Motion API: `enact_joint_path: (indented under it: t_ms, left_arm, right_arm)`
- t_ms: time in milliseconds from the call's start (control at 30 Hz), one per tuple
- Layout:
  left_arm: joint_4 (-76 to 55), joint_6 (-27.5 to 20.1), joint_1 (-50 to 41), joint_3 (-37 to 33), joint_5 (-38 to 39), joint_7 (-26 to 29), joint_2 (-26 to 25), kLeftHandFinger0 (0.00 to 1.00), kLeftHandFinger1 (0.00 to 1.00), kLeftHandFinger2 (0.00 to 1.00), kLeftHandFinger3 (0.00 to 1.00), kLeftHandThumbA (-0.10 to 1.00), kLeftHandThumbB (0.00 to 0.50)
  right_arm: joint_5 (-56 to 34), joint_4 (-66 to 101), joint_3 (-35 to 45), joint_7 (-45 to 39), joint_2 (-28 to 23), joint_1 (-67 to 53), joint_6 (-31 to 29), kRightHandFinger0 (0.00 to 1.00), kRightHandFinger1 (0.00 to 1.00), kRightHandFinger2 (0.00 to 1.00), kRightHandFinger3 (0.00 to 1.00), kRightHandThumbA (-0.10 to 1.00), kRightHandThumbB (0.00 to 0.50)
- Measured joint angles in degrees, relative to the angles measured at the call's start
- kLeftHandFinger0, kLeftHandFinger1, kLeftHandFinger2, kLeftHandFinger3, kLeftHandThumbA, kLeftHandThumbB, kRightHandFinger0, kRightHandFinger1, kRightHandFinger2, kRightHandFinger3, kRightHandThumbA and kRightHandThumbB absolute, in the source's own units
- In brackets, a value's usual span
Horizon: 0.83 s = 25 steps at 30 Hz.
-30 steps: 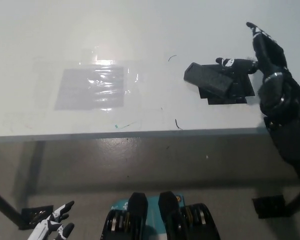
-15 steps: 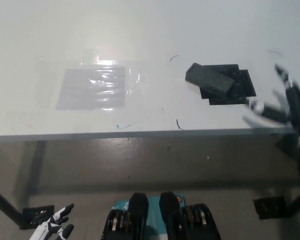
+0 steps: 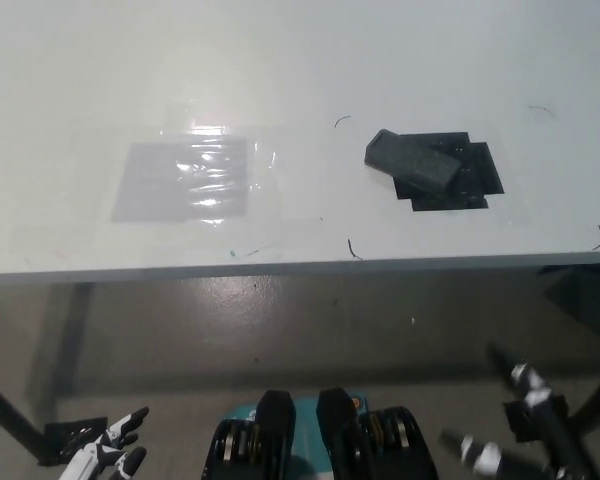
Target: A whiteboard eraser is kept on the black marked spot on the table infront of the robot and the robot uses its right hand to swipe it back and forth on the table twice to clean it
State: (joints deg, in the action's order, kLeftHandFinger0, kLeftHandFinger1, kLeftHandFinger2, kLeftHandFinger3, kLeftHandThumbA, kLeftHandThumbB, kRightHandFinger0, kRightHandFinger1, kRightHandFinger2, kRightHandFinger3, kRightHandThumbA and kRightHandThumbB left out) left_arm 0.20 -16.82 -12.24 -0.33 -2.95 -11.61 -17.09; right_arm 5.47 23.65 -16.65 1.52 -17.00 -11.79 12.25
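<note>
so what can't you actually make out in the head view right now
- Right hand: bottom right below the table edge, motion-blurred and cut off by the frame; its palm and arm are out of view.
- Left hand: lower left, only black-tipped fingers and part of the white hand show; the bottom edge cuts the rest.
- Black marked spot: the eraser hides its left part.
- Thin dark marks on the table: too small to identify.

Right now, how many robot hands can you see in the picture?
2. The white left hand is at the bottom left corner, low beside the table. The black right hand is at the bottom right, below the table edge, away from the eraser. Neither holds anything.
</note>
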Motion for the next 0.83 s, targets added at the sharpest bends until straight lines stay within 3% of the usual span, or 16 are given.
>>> enact_joint_path:
  t_ms: [33,67,233,400,833]
  left_arm:
    - [0.01,0.00,0.00,0.00,0.00,0.00,0.00,1.00,1.00,1.00,1.00,0.88,0.358]
    - [0.02,0.00,0.00,0.00,0.00,-0.01,0.00,1.00,1.00,1.00,1.00,0.88,0.359]
    - [0.05,0.00,0.05,-0.07,0.00,-0.01,0.00,1.00,1.00,1.00,1.00,0.86,0.348]
    - [0.10,0.00,0.01,-0.18,0.00,-0.03,0.00,1.00,1.00,1.00,1.00,0.87,0.369]
    - [0.38,-0.03,0.56,-0.72,0.03,-0.86,0.00,1.00,1.00,1.00,1.00,0.87,0.357]
  right_arm:
    - [-0.38,0.85,-0.43,-0.12,0.40,-0.93,-0.63,1.00,1.00,1.00,1.00,1.00,0.394]
    - [-0.87,1.43,-1.17,-0.26,1.36,-2.44,-1.78,1.00,1.00,1.00,1.00,1.00,0.356]
    - [-1.69,-1.19,-2.17,-0.53,3.98,-3.93,-5.52,1.00,1.00,1.00,1.00,1.00,0.408]
    - [-2.09,-11.79,-2.10,-0.72,5.55,-2.35,-10.56,1.00,1.00,1.00,1.00,1.00,0.373]
    - [-3.16,-26.13,-0.28,-1.19,7.24,0.22,-21.70,1.00,1.00,1.00,1.00,1.00,0.417]
